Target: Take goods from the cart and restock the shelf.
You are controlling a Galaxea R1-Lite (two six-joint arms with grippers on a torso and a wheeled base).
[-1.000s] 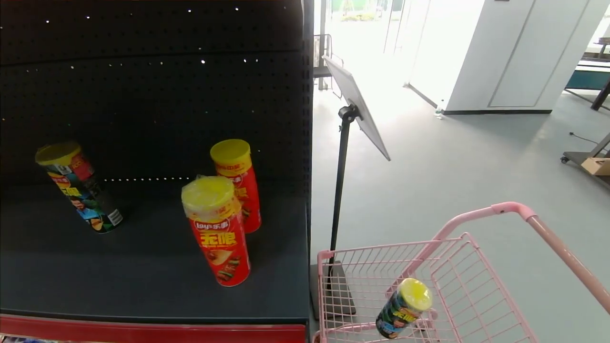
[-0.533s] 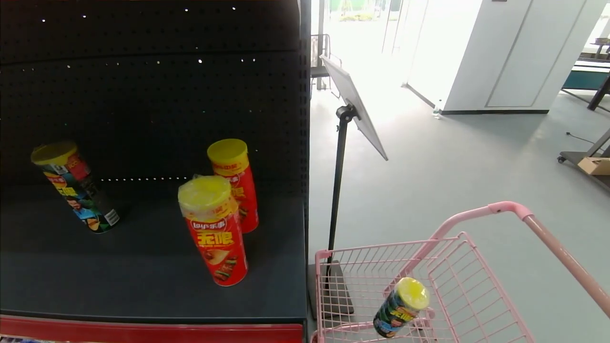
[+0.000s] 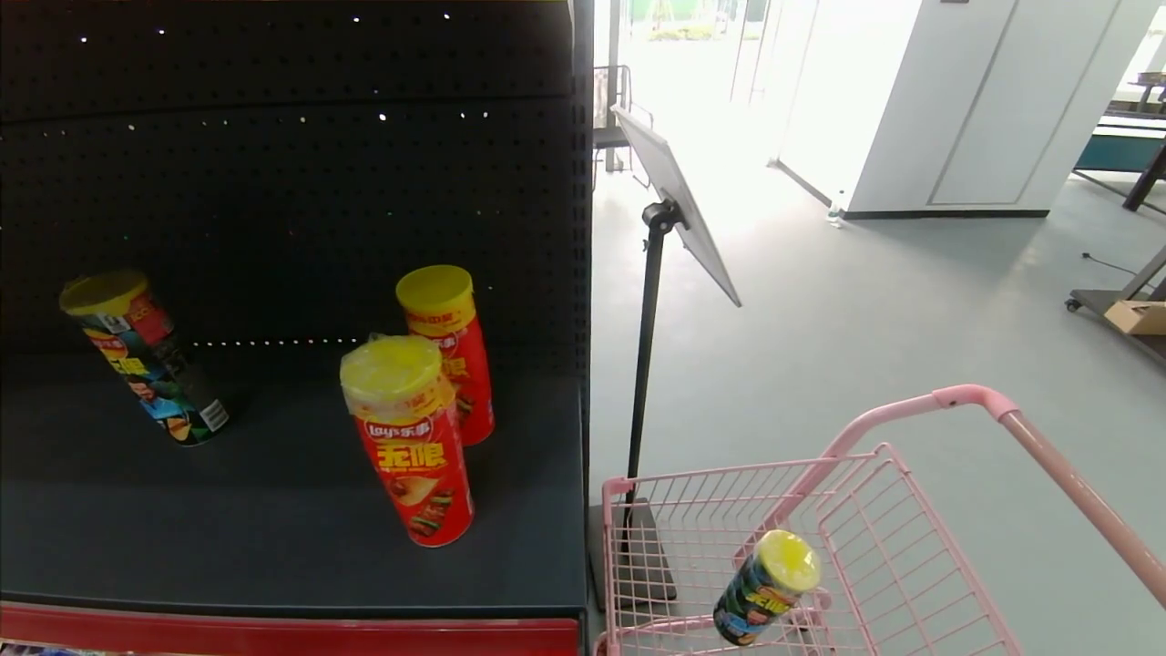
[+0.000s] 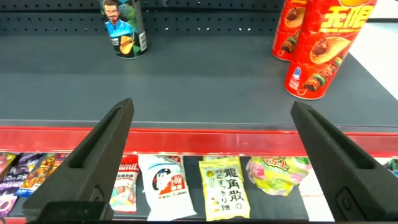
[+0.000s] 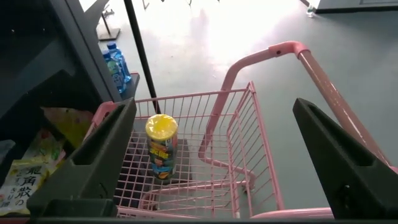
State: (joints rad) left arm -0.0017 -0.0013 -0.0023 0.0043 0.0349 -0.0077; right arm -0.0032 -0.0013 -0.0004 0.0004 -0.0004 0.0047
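Unmoved since earlier: front red can (image 3: 410, 446), rear red can (image 3: 453, 351), dark can (image 3: 146, 360) shelved; cart can (image 3: 765, 590) unpicked; left gripper (image 4: 212, 104), right gripper (image 5: 212, 102) splayed, empty.

Dark yellow-lidded can (image 3: 768, 588) in pink cart (image 3: 756, 466), red cans (image 3: 414, 465) on shelf (image 3: 273, 519)

On the shelf (image 3: 273, 538) the widest open stretch lies between the dark can (image 3: 146, 360) at the far left and the near red can (image 3: 414, 456), which stands just in front of the far red can (image 3: 448, 351) at the right; the strip along the front edge is open too. No side wall stands between this board and the pink cart (image 3: 756, 469), and the black sign pole stands behind the cart. The cart is open from above, wire walls and a raised handle (image 3: 1066, 474) ringing the cart can (image 3: 767, 588) inside.
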